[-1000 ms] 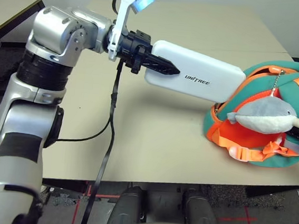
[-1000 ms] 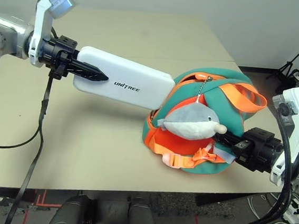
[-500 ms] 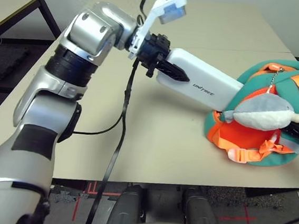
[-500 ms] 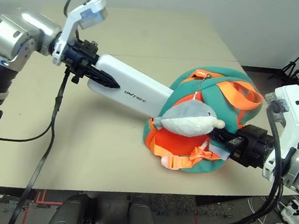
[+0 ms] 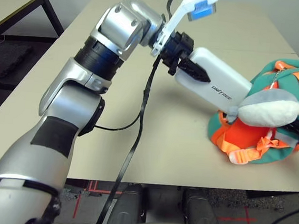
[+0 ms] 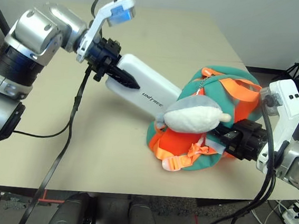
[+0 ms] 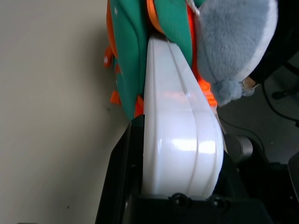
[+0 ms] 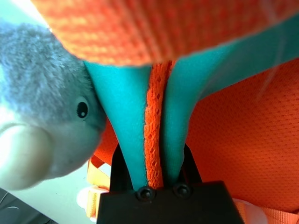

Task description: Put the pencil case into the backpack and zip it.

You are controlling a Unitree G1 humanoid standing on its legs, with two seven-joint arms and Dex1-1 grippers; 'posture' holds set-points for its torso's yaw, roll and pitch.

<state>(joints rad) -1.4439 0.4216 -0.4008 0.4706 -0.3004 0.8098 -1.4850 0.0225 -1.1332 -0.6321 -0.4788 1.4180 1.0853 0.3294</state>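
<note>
A flat white case with rounded ends, lettered "UNITREE" in dark print, is held tilted above the surface, right of centre in the left eye view. Its far end slopes down to the right and is tucked into the opening of a teal backpack; the rest of its length is outside. The near end is gripped by the left gripper, whose jaws are parted by the thickness of the case and closed on its two sides.

The backpack is seen at the right of the frame in the left eye view, resting on the surface, with an orange panel, orange trim and orange straps. A grey and white plush whale is hung from it by a small chain and lies across its front.

At the right side of the backpack, a fold of teal fabric with an orange strip down its middle is pinched by the right gripper, the jaws nearly closed, with only the fabric between them.

The silver left arm is stretched from the lower left of the frame up to the upper middle, with a black cable hanging beside it.
</note>
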